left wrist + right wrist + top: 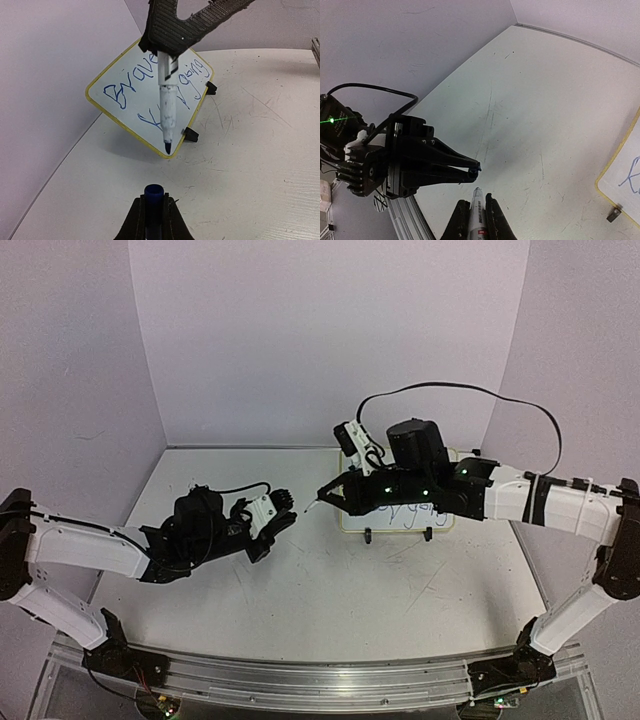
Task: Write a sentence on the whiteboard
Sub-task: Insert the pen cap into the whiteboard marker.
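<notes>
The right fingers point(332, 493) pinch a pen point(167, 107) tight. The left fingers point(283, 502) squeeze a blue cap point(154, 192). The whiteboard point(125, 112) with blue writing stands on the bench point(250, 150)

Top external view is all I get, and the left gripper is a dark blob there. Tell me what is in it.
Observer: The left gripper is shut on a blue cap, with the cap's open end facing away from the wrist.
Operator: Now describe the marker's tip.
Observer: The marker, clamped in the right gripper, is uncapped. Its dark tip points toward that cap, with a gap between them.
Operator: Read the whiteboard out.
Observer: The whiteboard bears blue handwriting. It looks like "Brave" and "going"; the marker hides the rest.
</notes>
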Robot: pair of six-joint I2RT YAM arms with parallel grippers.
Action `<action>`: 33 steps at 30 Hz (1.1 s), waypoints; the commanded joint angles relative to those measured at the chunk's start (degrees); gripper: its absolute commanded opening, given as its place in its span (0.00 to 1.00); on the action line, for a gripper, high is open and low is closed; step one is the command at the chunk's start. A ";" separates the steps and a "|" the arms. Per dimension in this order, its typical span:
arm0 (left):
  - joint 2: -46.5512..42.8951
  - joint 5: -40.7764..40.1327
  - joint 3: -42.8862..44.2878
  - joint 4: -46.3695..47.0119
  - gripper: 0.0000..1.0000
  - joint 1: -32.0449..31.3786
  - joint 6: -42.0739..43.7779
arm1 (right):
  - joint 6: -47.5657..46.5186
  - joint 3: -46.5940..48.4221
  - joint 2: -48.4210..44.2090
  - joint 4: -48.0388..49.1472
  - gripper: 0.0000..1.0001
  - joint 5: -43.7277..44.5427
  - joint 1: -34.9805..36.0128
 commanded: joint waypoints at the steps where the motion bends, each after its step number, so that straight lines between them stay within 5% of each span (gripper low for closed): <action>1: 1.16 0.89 0.77 2.62 0.00 -0.01 -0.19 | -0.55 3.04 1.98 2.77 0.00 3.52 1.60; 33: 0.76 -0.17 0.41 2.61 0.00 -0.04 1.50 | 1.87 1.66 4.10 4.70 0.00 2.21 1.93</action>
